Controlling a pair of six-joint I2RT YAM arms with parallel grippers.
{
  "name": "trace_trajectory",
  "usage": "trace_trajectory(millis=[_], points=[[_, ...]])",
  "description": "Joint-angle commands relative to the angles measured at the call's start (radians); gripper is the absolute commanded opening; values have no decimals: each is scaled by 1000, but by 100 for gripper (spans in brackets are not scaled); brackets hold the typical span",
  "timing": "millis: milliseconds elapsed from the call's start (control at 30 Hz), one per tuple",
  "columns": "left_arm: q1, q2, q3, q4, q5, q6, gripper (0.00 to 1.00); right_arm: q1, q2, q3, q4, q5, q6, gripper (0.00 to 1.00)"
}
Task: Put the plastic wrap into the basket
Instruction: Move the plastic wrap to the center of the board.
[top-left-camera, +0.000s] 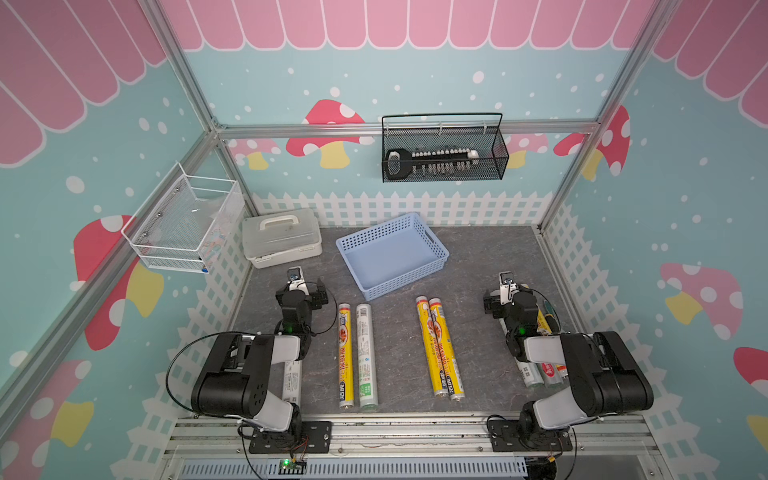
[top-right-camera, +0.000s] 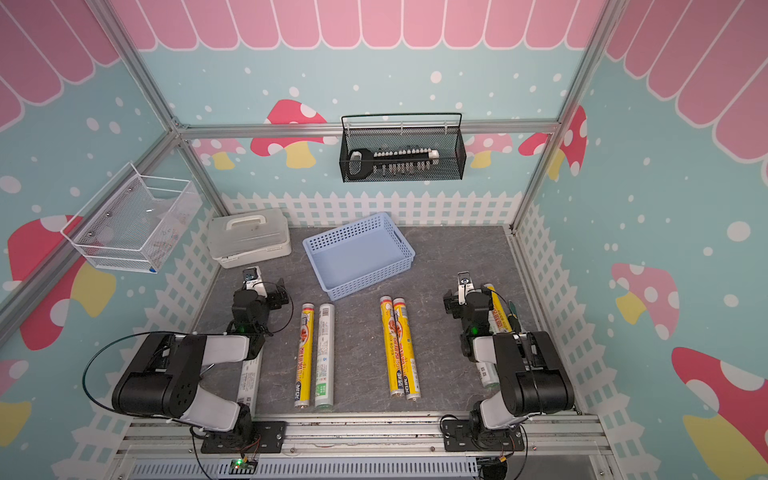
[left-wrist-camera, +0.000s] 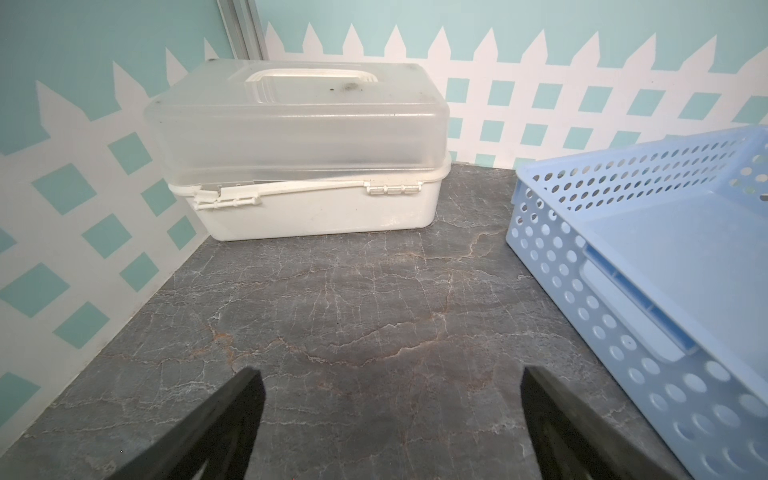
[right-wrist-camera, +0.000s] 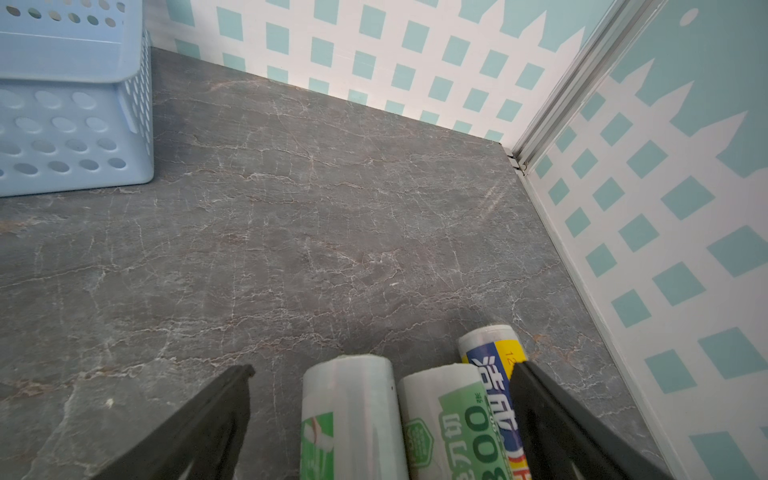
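Centring the wide, empty right claw along one green-labelled plastic wrap roll should lift it level; the left claw is equally wide, empty.

Light blue perforated basket; grey veined tabletop.
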Motion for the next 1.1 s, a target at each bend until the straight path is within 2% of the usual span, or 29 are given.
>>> trace_trajectory(millis=[0,67,133,200,233,267,333,400,433,500,533,633,700,767,900,1067], points=[[0,-101,-33,-17,-33,-23,99,6,-68,-16,-15,-18,-14,99],[2,-194,-13,-134,-76,-47,99,6,-155,28,-181,-23,6,99],[4,-281,18,-254,-89,-79,99,5,-239,126,-467,-30,62,99],[9,-370,54,-371,-139,-149,99,4,-298,240,-730,-50,179,99],[10,-403,71,-409,-155,-200,99,4,-315,296,-855,-55,294,99],[14,-438,90,-463,-169,-260,99,0,-331,356,-972,-140,367,99],[21,-487,121,-545,-168,-356,99,0,-348,420,-1068,-393,344,99],[33,-529,146,-631,-117,-468,99,1,-364,416,-1054,-574,440,99],[42,-538,149,-648,-62,-501,99,4,-367,413,-1037,-660,470,99],[71,-538,154,-626,141,-547,99,36,-368,401,-1013,-775,512,98],[72,-525,169,-638,199,-563,99,62,-368,405,-1026,-785,513,98],[66,-437,258,-695,412,-578,99,182,-374,413,-1096,-706,513,96],[22,-368,322,-740,493,-554,99,274,-359,409,-1105,-650,512,96],[-61,-325,382,-800,494,-502,99,336,-325,415,-1108,-648,524,94],[-250,-248,470,-935,417,-384,99,461,-247,428,-1089,-601,539,92],[-344,-125,569,-1077,283,-355,99,572,-130,472,-1088,-596,540,92]])
